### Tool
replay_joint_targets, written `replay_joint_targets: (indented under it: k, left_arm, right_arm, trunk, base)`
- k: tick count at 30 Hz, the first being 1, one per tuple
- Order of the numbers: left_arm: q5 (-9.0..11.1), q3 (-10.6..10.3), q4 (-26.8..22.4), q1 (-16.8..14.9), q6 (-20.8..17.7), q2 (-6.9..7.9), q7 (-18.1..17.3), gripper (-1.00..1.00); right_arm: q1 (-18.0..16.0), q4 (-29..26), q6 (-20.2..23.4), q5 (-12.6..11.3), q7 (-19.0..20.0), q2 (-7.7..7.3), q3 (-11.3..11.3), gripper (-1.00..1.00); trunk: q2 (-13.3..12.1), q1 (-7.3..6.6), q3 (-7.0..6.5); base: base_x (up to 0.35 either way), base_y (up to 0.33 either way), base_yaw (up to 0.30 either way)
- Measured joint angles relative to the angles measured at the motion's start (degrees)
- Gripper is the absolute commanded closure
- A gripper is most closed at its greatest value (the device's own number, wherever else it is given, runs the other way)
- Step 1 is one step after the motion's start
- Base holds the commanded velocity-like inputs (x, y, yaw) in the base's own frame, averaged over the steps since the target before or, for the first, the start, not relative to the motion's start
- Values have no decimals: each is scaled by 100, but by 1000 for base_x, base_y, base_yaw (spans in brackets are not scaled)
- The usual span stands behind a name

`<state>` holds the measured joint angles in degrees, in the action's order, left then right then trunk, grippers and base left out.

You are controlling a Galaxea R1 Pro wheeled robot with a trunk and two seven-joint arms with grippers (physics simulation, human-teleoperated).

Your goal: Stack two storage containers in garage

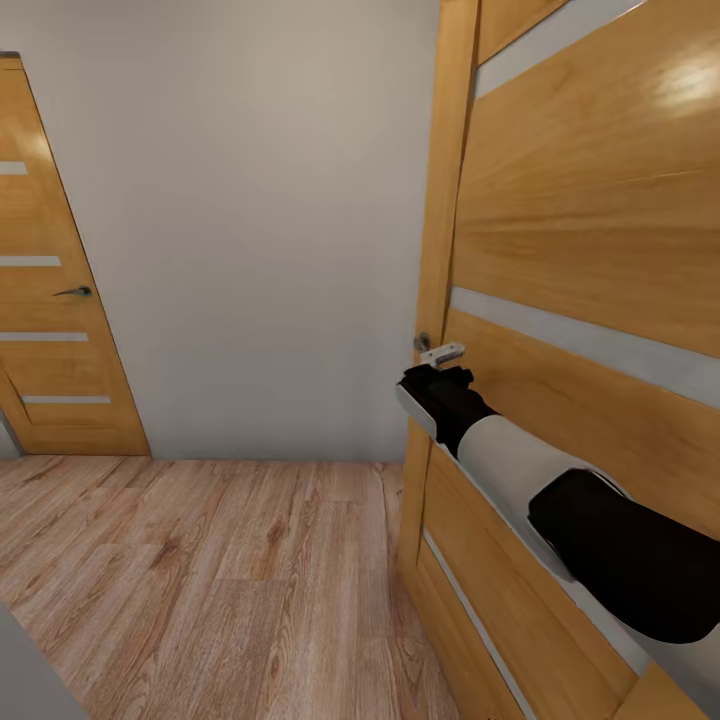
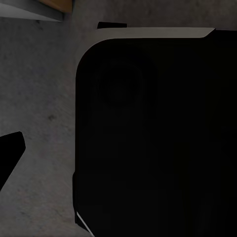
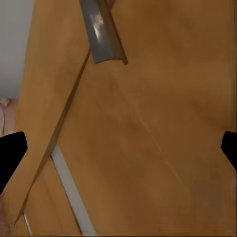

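Head view puts you hard against a honey-coloured wooden door with pale glass strips (image 1: 590,250) on your right, its frame edge (image 1: 440,250) running floor to ceiling. Open light wood-plank flooring (image 1: 200,570) stretches left toward a plain grey wall (image 1: 250,220) and a second matching slatted door (image 1: 45,300). Your right arm (image 1: 520,470) reaches forward, its right gripper (image 1: 435,390) just below the silver lever handle (image 1: 441,353). Right wrist view shows that handle (image 3: 101,29) against the panel, black fingertips (image 3: 10,153) spread wide apart. Left wrist view shows rough grey concrete (image 2: 39,98) beside a dark robot body (image 2: 158,138); one fingertip (image 2: 10,150) shows, so you cannot tell the left gripper's state. No storage container is visible.
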<state>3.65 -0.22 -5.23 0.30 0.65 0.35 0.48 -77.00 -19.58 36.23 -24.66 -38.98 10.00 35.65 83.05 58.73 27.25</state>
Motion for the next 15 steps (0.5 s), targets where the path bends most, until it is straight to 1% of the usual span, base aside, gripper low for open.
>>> replay_joint_targets:
  k: [1,4,10,15]
  left_arm:
    - [0,1,-2,2,-1,0,0,-100]
    - [0,0,0,0,0,0,0,-100]
    - [0,0,0,0,0,0,0,-100]
    - [0,1,-2,1,-1,0,0,-100]
  right_arm:
    - [0,39,59,89,-28,0,-11,-100]
    - [0,63,26,48,-126,0,-5,-100]
    - [-4,131,50,104,-206,0,10,-100]
    - [-49,559,36,165,-229,0,-1,-100]
  trunk:
    - [0,0,0]
    - [0,0,0]
    - [0,0,0]
    - [0,0,0]
  base:
    - [0,0,0]
    - [0,0,0]
    - [0,0,0]
    - [0,0,0]
